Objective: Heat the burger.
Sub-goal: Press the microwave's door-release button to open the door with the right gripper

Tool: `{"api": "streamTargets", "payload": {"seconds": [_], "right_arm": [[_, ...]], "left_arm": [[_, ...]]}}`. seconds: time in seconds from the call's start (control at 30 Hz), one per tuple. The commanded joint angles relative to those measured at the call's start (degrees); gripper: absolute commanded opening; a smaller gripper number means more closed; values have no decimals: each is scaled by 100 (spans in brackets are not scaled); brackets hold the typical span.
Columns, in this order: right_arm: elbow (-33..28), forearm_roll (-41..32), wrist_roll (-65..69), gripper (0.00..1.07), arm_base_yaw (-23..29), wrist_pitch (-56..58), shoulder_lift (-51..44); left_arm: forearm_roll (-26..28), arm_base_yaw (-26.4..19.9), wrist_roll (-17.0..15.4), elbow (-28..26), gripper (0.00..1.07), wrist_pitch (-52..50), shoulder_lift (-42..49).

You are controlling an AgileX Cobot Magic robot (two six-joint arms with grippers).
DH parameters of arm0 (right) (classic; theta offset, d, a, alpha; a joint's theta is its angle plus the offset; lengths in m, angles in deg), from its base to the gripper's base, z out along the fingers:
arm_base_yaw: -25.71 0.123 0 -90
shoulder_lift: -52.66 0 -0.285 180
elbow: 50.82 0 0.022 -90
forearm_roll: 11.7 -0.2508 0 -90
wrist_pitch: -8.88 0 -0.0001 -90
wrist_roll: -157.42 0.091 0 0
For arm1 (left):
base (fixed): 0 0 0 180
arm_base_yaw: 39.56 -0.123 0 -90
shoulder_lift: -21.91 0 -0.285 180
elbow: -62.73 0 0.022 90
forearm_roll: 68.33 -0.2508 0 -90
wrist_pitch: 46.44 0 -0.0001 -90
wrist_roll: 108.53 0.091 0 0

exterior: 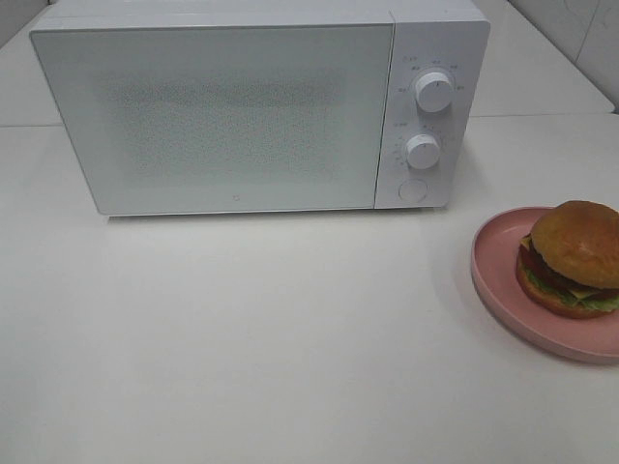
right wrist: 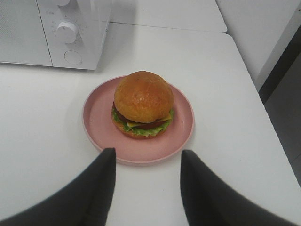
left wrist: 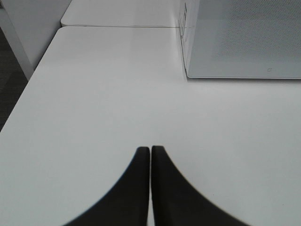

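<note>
Seen from above, the white microwave (exterior: 213,116) stands at the 12 o'clock end of the white table (exterior: 290,348) with its door shut. Two round knobs sit one above the other on its panel, the upper knob (exterior: 434,92) over the lower knob (exterior: 423,151). A round button (exterior: 413,190) lies below them. The burger (exterior: 573,256) is over at about 3 o'clock, near the table's edge. It rests upright on the pink plate (exterior: 495,271), set near the plate's middle and well apart from the microwave. Neither arm shows from up there. The left gripper (left wrist: 150,149) hangs over bare tabletop with its two dark fingers (left wrist: 134,188) clenched tip to tip and nothing between them. The microwave's corner is off at its 1 o'clock. The right gripper (right wrist: 147,153) hovers just short of the plate. Its fingers are about half open, grasping nothing. The burger lies straight ahead at its 12 o'clock, in line with the gap.
</note>
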Motion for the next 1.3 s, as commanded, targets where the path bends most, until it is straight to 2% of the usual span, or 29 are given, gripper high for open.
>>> {"api": "streamTargets", "payload": {"seconds": [0.03,1.3], "right_arm": [[17,-17,57,41,-34,-57,-172],[17,-17,57,41,-34,-57,-172]], "left_arm": [[11,-17,-6,17,0,-46,97],[11,-17,-6,17,0,-46,97]]}}
